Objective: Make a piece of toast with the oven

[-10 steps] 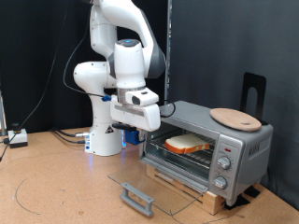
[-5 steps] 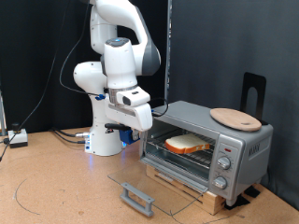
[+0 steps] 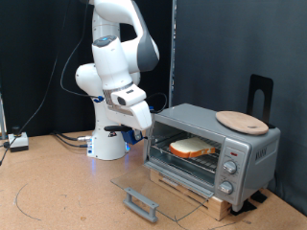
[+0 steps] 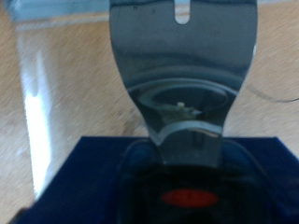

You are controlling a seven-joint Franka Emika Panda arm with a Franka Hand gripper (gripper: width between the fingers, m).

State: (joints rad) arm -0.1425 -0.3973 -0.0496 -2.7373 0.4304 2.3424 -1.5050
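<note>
The piece of toast (image 3: 193,147) lies flat on the wire rack inside the oven (image 3: 213,149), a silver box with round knobs (image 3: 230,165) on its right panel. The oven's glass door (image 3: 153,190) hangs open and lies flat, with its grey handle (image 3: 141,203) at the front. My gripper (image 3: 145,125) hangs just off the oven's left side in the exterior view, apart from it, with a spatula held in it. In the wrist view a shiny slotted metal blade (image 4: 183,65) fills the middle, with the glass door (image 4: 56,103) behind it.
A round tan wooden board (image 3: 241,121) lies on top of the oven. A black upright stand (image 3: 259,96) is behind it. The oven sits on a wooden base (image 3: 197,192). Cables (image 3: 67,140) and a small box (image 3: 16,142) lie on the table at the exterior view's left.
My gripper has drawn back from the oven's mouth, moving to the exterior view's left and slightly up. The toast stays on the rack and the door stays open.
</note>
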